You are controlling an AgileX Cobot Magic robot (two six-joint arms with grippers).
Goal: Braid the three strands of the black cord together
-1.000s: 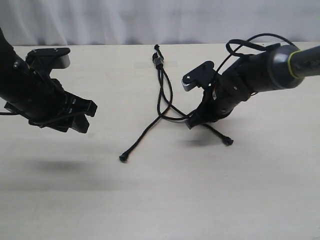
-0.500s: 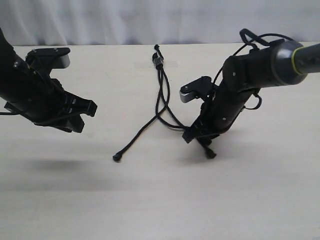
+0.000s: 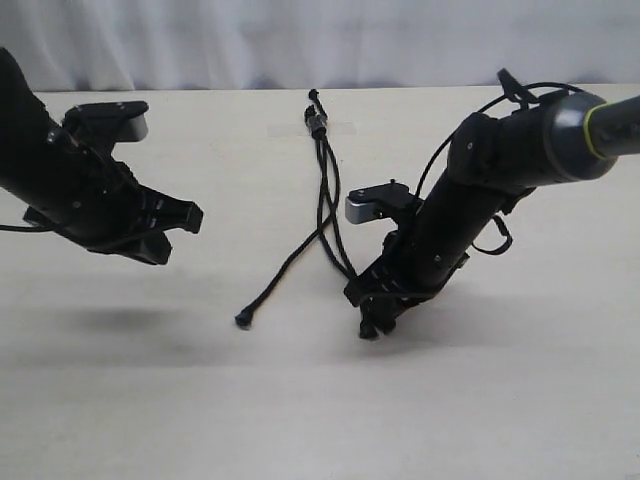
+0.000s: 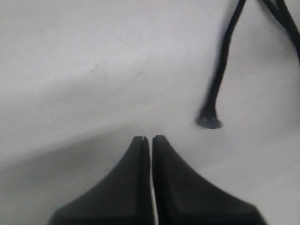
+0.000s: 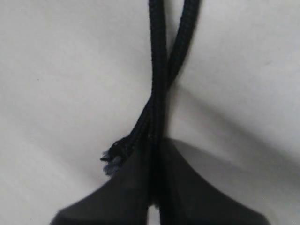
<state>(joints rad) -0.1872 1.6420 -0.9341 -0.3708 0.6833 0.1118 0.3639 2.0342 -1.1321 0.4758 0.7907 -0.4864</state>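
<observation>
Black braided cord (image 3: 323,150) lies on the pale wooden worktop (image 3: 520,400), fanning from its small dark knot (image 3: 318,122); the right end effector (image 5: 153,159) is clamped on two strands (image 5: 158,70). One loose strand (image 4: 221,65) trails toward the left end effector (image 4: 150,139), whose fingers are pressed together.

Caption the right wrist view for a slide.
Right gripper shut on the strands, one frayed tip poking out beside it.
</observation>
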